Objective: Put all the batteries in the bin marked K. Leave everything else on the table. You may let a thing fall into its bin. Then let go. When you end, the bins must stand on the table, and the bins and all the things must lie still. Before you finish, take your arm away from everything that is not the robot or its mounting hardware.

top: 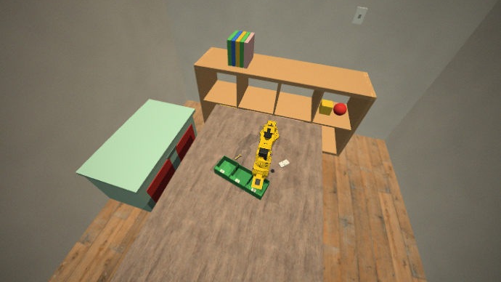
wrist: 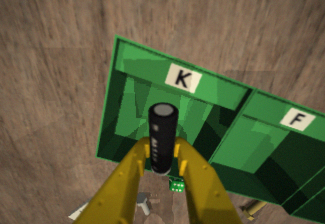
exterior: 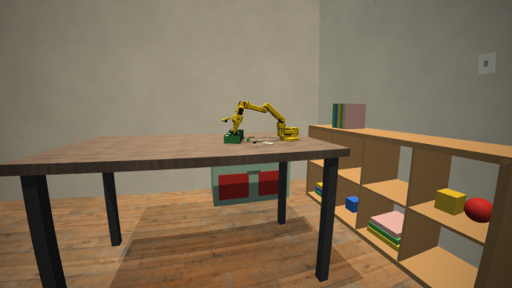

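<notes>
In the wrist view my gripper [wrist: 163, 150] is shut on a black battery [wrist: 162, 136] that stands upright between the yellow fingers. It hangs right over the green bin marked K, its lower end still over the rim on my side. In the top view the gripper [top: 257, 181] is over the right-hand bin [top: 257, 187] of the green row. In the exterior view the arm [exterior: 237, 120] reaches down over the bins [exterior: 233, 136].
The bin marked F [wrist: 279, 150] adjoins K, with a third bin [top: 225, 165] beyond. A small green die [wrist: 177, 185], a pale flat piece [top: 284, 163], a brass screw [top: 237, 157] and a dark disc [top: 272, 170] lie on the table.
</notes>
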`<act>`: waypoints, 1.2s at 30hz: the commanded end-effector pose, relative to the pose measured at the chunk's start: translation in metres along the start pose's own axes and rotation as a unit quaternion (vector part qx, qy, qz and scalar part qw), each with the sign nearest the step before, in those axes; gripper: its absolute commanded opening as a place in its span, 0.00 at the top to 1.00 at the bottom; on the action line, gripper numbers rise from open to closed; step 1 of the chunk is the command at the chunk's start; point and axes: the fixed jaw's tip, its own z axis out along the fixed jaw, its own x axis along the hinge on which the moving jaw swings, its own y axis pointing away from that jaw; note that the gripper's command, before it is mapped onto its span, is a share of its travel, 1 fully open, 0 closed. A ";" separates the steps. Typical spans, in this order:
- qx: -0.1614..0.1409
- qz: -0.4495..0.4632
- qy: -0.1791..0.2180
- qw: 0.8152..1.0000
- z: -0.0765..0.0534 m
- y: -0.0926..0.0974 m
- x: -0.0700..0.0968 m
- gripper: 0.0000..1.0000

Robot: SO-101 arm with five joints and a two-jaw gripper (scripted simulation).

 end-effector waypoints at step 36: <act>-0.002 0.000 -0.044 0.999 -0.013 0.003 -0.009 1.00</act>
